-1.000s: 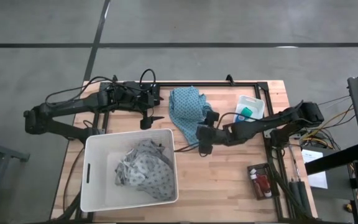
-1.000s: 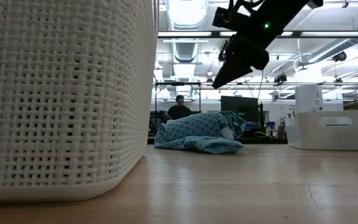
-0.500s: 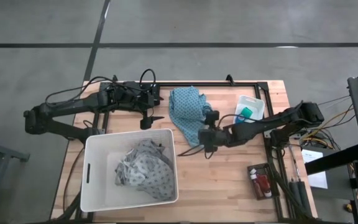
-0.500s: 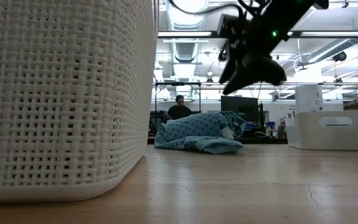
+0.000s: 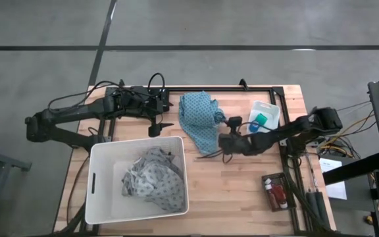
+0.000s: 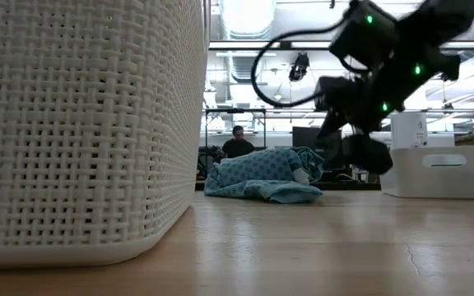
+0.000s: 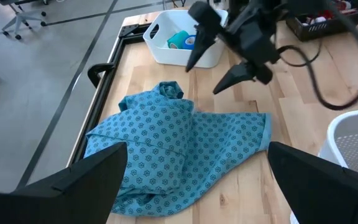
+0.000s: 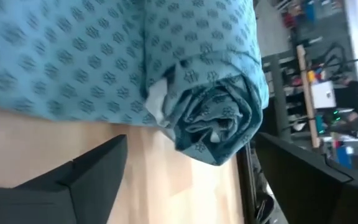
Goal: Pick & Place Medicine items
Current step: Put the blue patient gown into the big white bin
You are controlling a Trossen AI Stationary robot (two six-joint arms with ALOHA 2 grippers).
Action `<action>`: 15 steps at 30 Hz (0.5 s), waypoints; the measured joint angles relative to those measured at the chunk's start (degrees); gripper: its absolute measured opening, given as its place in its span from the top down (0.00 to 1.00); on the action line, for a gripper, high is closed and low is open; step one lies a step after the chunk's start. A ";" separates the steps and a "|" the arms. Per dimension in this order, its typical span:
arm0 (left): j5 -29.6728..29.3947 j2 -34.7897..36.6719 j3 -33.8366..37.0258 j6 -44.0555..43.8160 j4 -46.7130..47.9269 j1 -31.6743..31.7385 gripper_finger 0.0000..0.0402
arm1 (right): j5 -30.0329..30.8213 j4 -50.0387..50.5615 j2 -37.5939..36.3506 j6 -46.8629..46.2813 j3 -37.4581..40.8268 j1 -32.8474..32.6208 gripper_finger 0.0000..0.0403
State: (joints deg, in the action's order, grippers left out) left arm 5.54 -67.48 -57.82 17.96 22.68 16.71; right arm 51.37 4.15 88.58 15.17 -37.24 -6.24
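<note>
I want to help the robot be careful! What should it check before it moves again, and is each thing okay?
1. Right gripper open and empty: ok, jaws spread, nothing between them.
2. Right gripper clear of the teal cloth: cannot tell, it hovers right at the cloth's edge.
3. Left gripper parked out of the way: ok, it waits near the table's far edge, beside the white basket.
4. Teal-green roll findable: ok, inside the small white bin.
5. Red bottles findable: ok, in the dark tray.
</note>
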 joint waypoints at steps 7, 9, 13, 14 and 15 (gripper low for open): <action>0.00 0.00 0.00 0.00 0.00 0.01 0.02 | -4.14 -24.03 0.00 12.74 10.71 5.15 0.10; 0.00 0.00 0.00 0.00 0.00 0.00 0.02 | -6.32 -30.02 0.00 15.27 12.66 6.43 0.10; 0.00 0.00 0.00 0.00 0.00 0.01 0.02 | -9.87 -38.18 0.00 20.67 14.70 8.20 0.10; 0.00 0.00 0.00 0.00 0.00 0.00 0.02 | -10.48 -39.24 0.00 21.59 14.82 8.59 0.10; 0.00 0.00 0.00 0.00 0.00 0.01 0.02 | -11.01 -39.83 0.00 22.37 14.89 9.00 0.10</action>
State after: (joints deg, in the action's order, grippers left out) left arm 5.54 -67.48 -57.82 17.96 22.68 16.72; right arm 40.35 -35.69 88.58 37.54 -22.35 2.76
